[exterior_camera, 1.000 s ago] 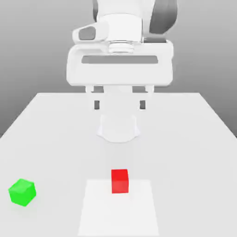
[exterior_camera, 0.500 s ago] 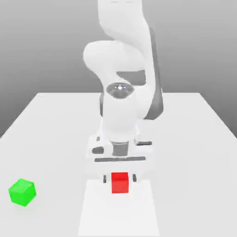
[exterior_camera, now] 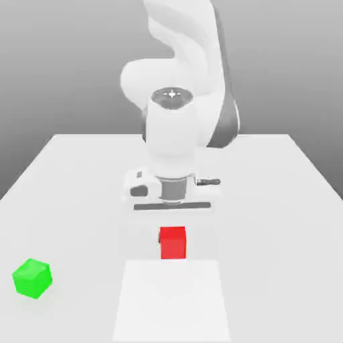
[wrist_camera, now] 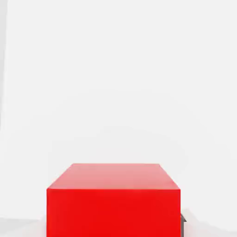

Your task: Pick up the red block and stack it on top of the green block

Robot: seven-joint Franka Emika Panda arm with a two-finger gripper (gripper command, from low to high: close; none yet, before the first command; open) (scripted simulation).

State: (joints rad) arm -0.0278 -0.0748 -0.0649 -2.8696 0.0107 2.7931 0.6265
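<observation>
On the white table (exterior_camera: 281, 201), in the exterior view, the following items are standing or hanging. Item one: the white Panda arm (exterior_camera: 175, 80), the largest thing present, is reaching down from the far side of the table toward the camera, its wrist pointing straight down over the table's middle. Item two: a paler rectangular patch (exterior_camera: 171, 301) is lying on the near part of the table, just in front of the arm's hand. Item three: the gripper (exterior_camera: 173, 231) is hanging below the wrist body; the fingers are largely hidden behind the hand and block, but they appear to be closed against the red block. Item four: the red block (exterior_camera: 173, 242) is sitting directly under the hand, seemingly lifted just clear of the table, at the patch's far edge; the hand view is showing it close up (wrist_camera: 113, 199). Item five: the green block (exterior_camera: 32, 278) is resting on the table, well apart, toward the exterior view's left.
</observation>
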